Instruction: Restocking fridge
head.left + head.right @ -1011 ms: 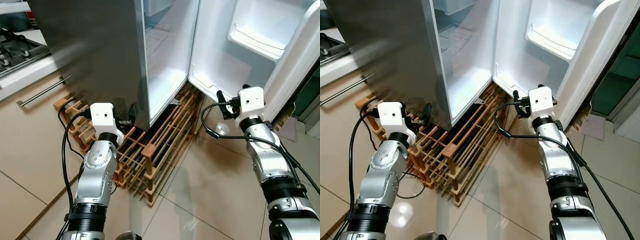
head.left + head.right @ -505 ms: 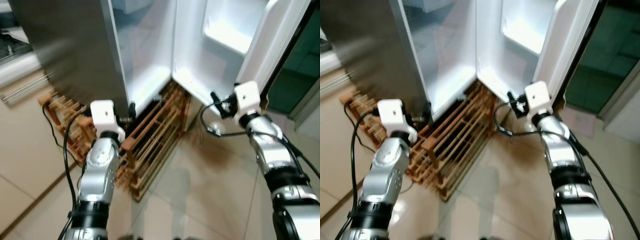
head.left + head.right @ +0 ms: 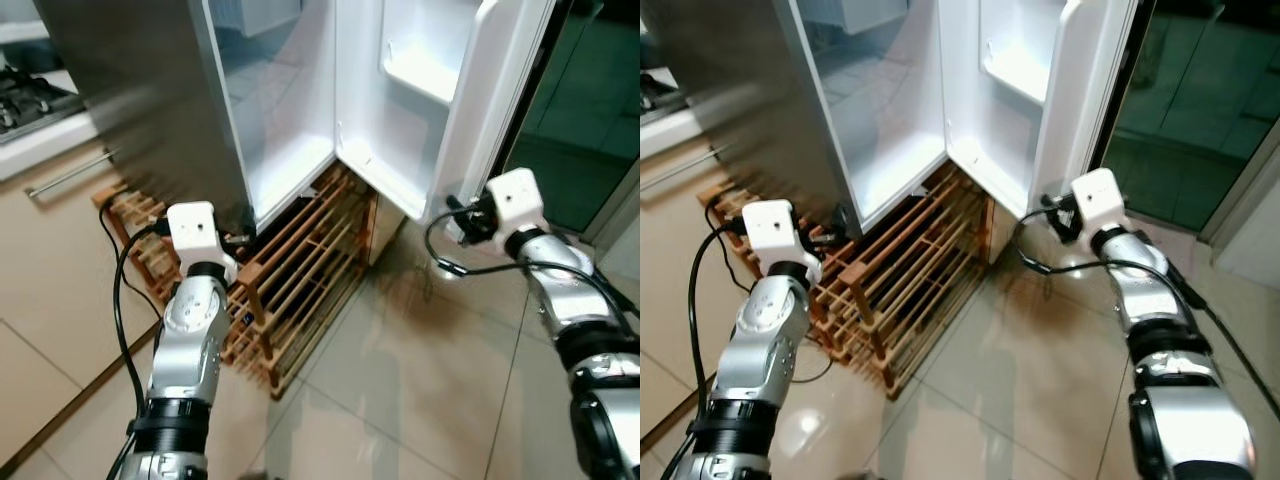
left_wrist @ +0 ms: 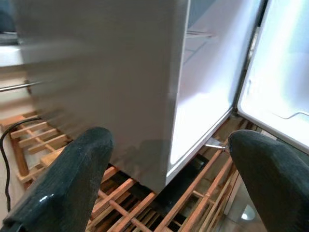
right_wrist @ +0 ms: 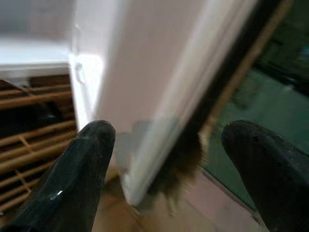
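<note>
Right gripper [image 3: 462, 215] spread, straddling lower edge of open fridge door [image 3: 470, 110]; left gripper [image 3: 232, 238] spread, farther off.

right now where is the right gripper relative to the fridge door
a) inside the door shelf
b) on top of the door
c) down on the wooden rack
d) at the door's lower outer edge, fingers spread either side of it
d: the right wrist view shows the right gripper open, with the bottom corner of the white fridge door between its fingers.
</note>
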{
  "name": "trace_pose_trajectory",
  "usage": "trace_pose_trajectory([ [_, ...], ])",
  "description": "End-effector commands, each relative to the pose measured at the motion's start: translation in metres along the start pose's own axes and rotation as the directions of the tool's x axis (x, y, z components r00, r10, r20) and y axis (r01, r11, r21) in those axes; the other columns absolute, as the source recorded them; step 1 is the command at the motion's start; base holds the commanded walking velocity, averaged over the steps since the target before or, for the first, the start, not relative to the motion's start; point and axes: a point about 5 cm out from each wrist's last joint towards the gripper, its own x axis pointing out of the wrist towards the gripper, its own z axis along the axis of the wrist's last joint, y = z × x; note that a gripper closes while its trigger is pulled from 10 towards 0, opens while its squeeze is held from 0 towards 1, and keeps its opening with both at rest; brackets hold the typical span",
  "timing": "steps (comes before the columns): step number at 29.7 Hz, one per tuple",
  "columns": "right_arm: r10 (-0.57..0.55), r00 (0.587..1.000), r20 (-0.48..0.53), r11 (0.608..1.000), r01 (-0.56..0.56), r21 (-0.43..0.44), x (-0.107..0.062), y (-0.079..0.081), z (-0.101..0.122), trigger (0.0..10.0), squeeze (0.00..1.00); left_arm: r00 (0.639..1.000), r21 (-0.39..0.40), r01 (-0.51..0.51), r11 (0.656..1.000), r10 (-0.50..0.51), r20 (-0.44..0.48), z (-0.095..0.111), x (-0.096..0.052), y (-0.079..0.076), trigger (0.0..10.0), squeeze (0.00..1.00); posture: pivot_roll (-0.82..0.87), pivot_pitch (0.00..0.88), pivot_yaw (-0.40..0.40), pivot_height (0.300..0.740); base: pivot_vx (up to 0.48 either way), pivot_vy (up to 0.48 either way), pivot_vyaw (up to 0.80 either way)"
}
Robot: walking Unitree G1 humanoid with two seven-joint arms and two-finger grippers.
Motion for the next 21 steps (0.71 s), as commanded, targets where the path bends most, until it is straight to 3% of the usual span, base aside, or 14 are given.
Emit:
trace_pose_trajectory([
  [1, -0.027, 1.000, -0.009, 1.000, 0.027, -0.017, -0.001, -0.007, 0.000, 10.0, 0.00, 1.000, 0.008, 0.008, 1.000, -0.008, 0.014, 0.006, 0.005, -0.002, 10.0, 0.00, 0.03, 0.000, 0.049, 0.740, 0.000, 0.000, 0.00],
  [5, -0.173, 0.982, -0.073, 0.985, 0.172, -0.024, -0.012, -0.038, -0.010, 10.0, 0.00, 1.000, 0.014, 0.019, 1.000, -0.019, 0.023, 0.009, 0.009, -0.004, 10.0, 0.00, 0.03, 0.000, 0.050, 0.740, 0.000, 0.000, 0.00],
  [8, -0.193, 0.981, -0.024, 0.978, 0.194, 0.071, -0.012, -0.042, -0.005, 10.0, 0.00, 0.998, 0.044, 0.055, 0.997, -0.057, 0.034, 0.012, 0.011, -0.009, 10.0, 0.00, 0.03, 0.000, 0.042, 0.740, 0.000, 0.000, 0.00],
  [11, -0.162, 0.981, 0.107, 0.963, 0.133, 0.234, -0.010, -0.019, 0.008, 10.0, 0.00, 0.994, 0.062, 0.074, 0.995, -0.079, 0.070, 0.018, 0.009, -0.011, 10.0, 0.00, 0.03, 0.000, 0.044, 0.740, 0.000, 0.000, 0.00],
  [12, -0.162, 0.981, 0.107, 0.963, 0.133, 0.234, -0.010, -0.019, 0.008, 10.0, 0.00, 0.994, 0.062, 0.074, 0.995, -0.079, 0.070, 0.018, 0.009, -0.011, 10.0, 0.00, 0.03, 0.000, 0.044, 0.740, 0.000, 0.000, 0.00],
  [13, -0.143, 0.976, 0.165, 0.954, 0.091, 0.285, -0.017, 0.005, 0.012, 10.0, 0.00, 0.995, 0.075, 0.066, 0.995, -0.071, 0.071, 0.018, 0.007, -0.007, 10.0, 0.00, 0.03, 0.000, 0.040, 0.740, 0.000, 0.000, 0.00],
  [14, -0.123, 0.975, 0.186, 0.956, 0.066, 0.286, -0.021, 0.018, 0.014, 10.0, 0.00, 0.996, 0.078, 0.058, 0.995, -0.063, 0.065, 0.016, 0.007, -0.004, 10.0, 0.00, 0.03, 0.000, 0.040, 0.740, 0.000, 0.000, 0.00],
  [16, -0.143, 0.968, 0.204, 0.936, 0.065, 0.347, -0.033, 0.047, 0.015, 10.0, 0.00, 0.999, 0.044, -0.029, 0.999, 0.030, -0.012, 0.005, 0.007, 0.010, 10.0, 0.00, 0.02, 0.000, 0.037, 0.740, 0.000, 0.000, 0.00],
  [17, -0.160, 0.967, 0.199, 0.924, 0.075, 0.376, -0.036, 0.053, 0.015, 10.0, 0.00, 0.997, 0.031, -0.063, 0.998, 0.065, -0.043, 0.000, 0.008, 0.014, 10.0, 0.00, 0.02, 0.000, 0.037, 0.740, 0.000, 0.000, 0.00],
  [19, -0.149, 0.969, 0.197, 0.923, 0.065, 0.380, -0.041, 0.074, 0.014, 10.0, 0.00, 0.970, -0.035, -0.181, 0.983, 0.173, -0.173, -0.017, 0.008, 0.029, 10.0, 0.00, 0.03, 0.000, 0.033, 0.740, 0.000, 0.000, 0.00],
  [21, -0.137, 0.972, 0.189, 0.912, 0.049, 0.407, -0.044, 0.089, 0.009, 10.0, 0.00, 0.950, -0.061, -0.233, 0.971, 0.214, -0.226, -0.026, 0.009, 0.035, 10.0, 0.00, 0.02, 0.000, 0.031, 0.740, 0.000, 0.000, 0.00],
])
